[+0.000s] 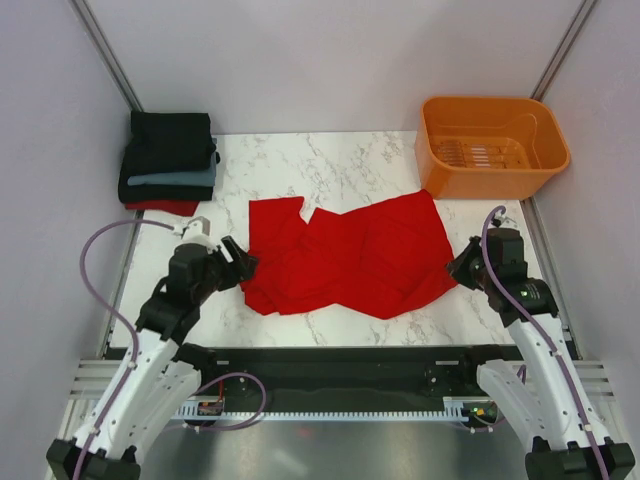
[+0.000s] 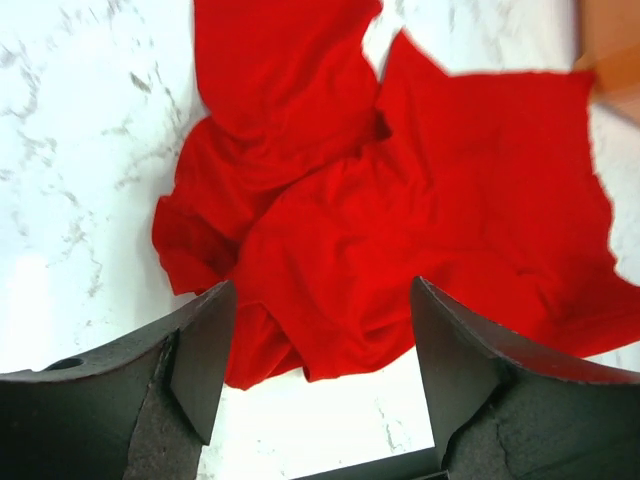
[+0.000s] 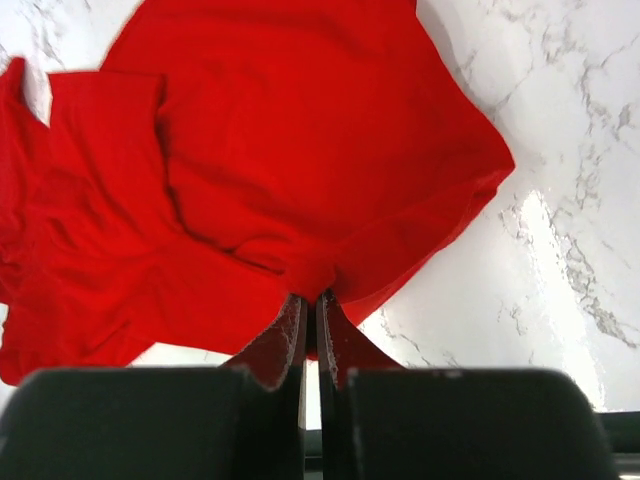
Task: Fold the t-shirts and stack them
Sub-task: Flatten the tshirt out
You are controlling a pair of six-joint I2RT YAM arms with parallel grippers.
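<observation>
A bright red t-shirt (image 1: 350, 255) lies crumpled and partly spread on the marble table (image 1: 330, 165). It also shows in the left wrist view (image 2: 400, 190) and the right wrist view (image 3: 260, 170). My left gripper (image 1: 243, 264) is open at the shirt's left edge, its jaws well above the cloth, not touching it. My right gripper (image 1: 458, 268) is shut on the shirt's right edge; the cloth is pinched between its fingertips (image 3: 290, 325). A stack of folded shirts, black (image 1: 170, 140) over slate-blue (image 1: 185, 178) over red (image 1: 165, 206), sits at the back left.
An orange plastic basket (image 1: 545, 155) stands at the back right, a corner of it in the left wrist view (image 2: 612, 40). Grey walls close in the left, right and back. A black rail (image 1: 330, 357) runs along the table's near edge.
</observation>
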